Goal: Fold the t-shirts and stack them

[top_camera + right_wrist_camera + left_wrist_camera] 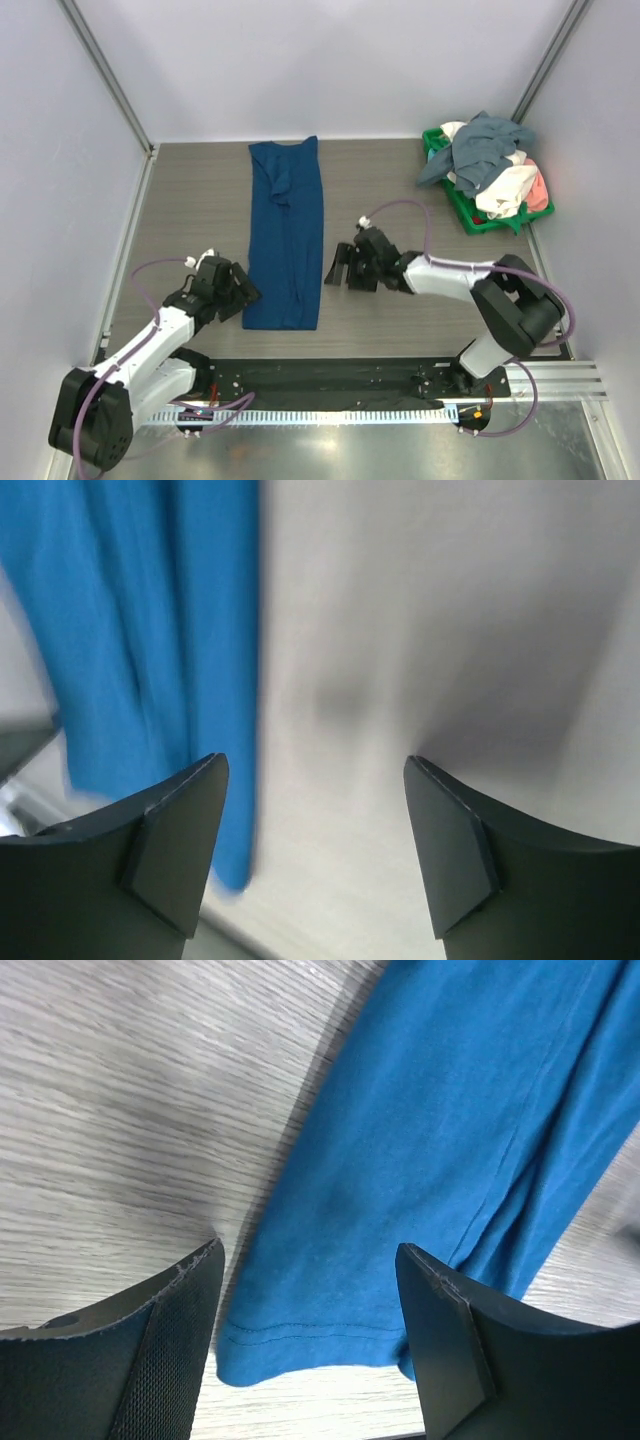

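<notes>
Blue t-shirt [287, 235] lies as a long narrow strip on the table [190, 200], its near hem between the arms. Left gripper [308, 1252] and right gripper [315, 765] gape wide, empty (one at each side). Each should pinch a hem corner, then lift evenly toward the collar.

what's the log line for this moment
blue t-shirt: folded lengthwise, flat | left gripper: open, at near-left corner | right gripper: open, beside right edge

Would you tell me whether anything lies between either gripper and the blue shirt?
Nothing visible does. The left gripper sits by the blue shirt, at its near left corner, and the right gripper beside its right edge.
</notes>
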`<state>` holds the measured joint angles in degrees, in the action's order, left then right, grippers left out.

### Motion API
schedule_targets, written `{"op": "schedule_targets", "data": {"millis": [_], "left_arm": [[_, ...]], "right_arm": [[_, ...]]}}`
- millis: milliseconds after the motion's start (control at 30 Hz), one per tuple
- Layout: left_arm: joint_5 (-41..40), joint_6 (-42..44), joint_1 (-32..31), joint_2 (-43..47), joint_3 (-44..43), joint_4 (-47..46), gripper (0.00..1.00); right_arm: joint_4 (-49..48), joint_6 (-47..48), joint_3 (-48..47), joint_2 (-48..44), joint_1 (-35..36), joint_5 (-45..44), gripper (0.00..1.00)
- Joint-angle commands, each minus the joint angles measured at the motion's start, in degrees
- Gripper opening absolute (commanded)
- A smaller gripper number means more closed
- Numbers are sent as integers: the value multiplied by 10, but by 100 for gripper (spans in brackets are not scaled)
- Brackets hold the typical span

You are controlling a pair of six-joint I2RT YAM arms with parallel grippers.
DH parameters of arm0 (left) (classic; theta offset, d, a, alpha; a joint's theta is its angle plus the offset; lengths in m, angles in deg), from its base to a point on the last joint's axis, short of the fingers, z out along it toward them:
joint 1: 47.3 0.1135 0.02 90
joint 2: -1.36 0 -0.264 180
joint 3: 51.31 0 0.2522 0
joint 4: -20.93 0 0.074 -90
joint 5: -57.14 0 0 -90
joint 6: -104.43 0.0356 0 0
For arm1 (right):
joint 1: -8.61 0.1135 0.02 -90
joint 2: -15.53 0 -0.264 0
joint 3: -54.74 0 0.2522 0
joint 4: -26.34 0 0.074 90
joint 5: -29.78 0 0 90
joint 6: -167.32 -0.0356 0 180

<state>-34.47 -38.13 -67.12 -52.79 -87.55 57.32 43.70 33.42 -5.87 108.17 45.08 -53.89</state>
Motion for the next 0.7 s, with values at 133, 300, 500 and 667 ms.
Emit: {"op": "schedule_targets", "data": {"millis": [133, 300, 500, 667], "left_arm": [[-9, -35, -22, 47, 45, 26, 69], [-14, -58, -44, 74, 61, 48, 66], [-19, -68, -55, 110, 71, 76, 66], [-17, -69, -57, 128, 79, 94, 65]], "right_arm": [[-29, -147, 151, -81, 129, -39, 71], [-99, -195, 174, -76, 198, -39, 68], [-205, -218, 177, 14, 208, 10, 54], [-215, -220, 173, 46, 211, 6, 35]]}}
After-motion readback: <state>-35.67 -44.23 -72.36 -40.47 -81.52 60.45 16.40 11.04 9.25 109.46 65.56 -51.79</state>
